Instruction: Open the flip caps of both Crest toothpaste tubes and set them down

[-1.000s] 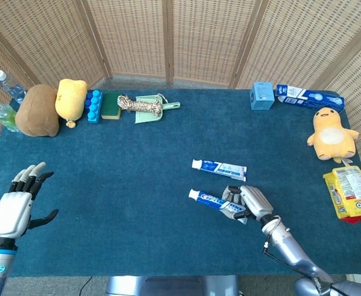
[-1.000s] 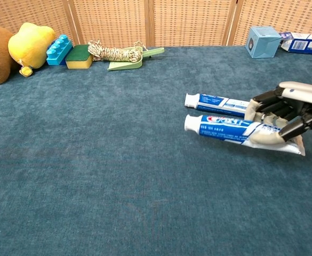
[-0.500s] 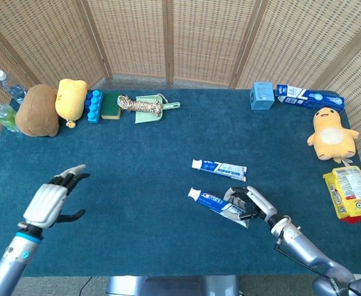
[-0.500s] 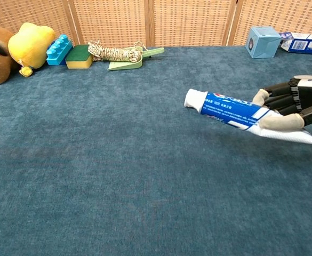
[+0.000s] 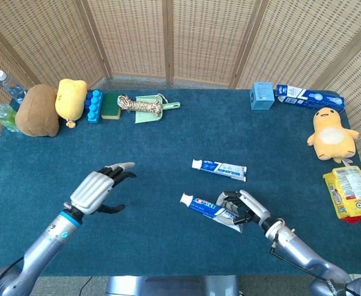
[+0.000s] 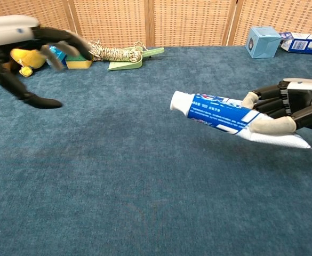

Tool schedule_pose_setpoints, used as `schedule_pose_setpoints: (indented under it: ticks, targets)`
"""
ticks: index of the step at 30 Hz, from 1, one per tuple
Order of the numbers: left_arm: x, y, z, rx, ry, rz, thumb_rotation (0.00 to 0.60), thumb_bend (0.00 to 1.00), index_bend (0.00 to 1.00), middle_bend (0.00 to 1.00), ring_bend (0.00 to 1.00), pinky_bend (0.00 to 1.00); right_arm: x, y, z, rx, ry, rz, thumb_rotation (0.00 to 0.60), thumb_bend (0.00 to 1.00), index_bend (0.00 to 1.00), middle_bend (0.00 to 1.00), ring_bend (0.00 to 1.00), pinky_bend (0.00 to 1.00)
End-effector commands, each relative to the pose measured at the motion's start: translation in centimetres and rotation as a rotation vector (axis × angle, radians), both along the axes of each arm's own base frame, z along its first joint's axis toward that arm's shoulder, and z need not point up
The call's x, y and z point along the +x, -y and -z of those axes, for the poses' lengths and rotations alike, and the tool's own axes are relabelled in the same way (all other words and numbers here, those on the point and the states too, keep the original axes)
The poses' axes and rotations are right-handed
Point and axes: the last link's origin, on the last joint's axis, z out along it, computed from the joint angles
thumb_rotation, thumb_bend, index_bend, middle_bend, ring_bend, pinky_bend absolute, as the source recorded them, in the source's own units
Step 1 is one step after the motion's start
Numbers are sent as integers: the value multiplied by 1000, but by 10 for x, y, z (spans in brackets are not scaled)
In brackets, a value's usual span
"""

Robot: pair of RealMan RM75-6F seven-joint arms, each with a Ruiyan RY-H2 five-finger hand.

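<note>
My right hand [image 5: 245, 208] [image 6: 286, 109] grips a blue and white Crest tube [image 5: 210, 209] [image 6: 220, 113] by its rear half and holds it above the carpet, white cap [image 6: 178, 101] pointing left and closed. A second Crest tube [image 5: 219, 168] lies flat on the blue carpet just behind it, cap to the left; the chest view hides it behind the raised tube. My left hand [image 5: 99, 188] [image 6: 25, 45] hovers open over the carpet at centre left, fingers spread toward the raised tube, holding nothing.
Along the back edge sit a brown plush [image 5: 37, 110], yellow plush [image 5: 71, 98], blue bricks [image 5: 94, 105], sponge [image 5: 111, 105], rope on a green dustpan [image 5: 144, 106], a blue box [image 5: 262, 95] and a toothpaste carton [image 5: 310, 97]. A duck plush [image 5: 331, 133] and snack bag [image 5: 352, 193] lie right.
The right hand lifted the near tube off the carpet and carried it left. The left hand swept from the left table edge toward the centre, fingers staying spread.
</note>
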Motion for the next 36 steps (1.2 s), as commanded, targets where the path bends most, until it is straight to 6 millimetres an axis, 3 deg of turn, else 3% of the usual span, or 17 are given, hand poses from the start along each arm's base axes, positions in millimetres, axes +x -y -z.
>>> schedule_pose_setpoints:
  ticks: [1,17,28,36]
  targets:
    - [11,-3,11,5,-13,72,600,174,243,152,135,260,4,0,0,9,15,5,600,412,872,709,652,754]
    - [36,-2,51,25,-5,255,600,200,290,156,106,243,24,-1,7,101,73,21,600,422,873,709,653,757]
    - [44,-3,63,28,55,294,600,297,304,163,102,238,29,-3,9,172,128,29,600,421,874,709,654,757]
    - [48,-2,68,13,66,308,600,299,297,155,90,227,31,-3,9,193,152,29,600,422,874,709,654,757]
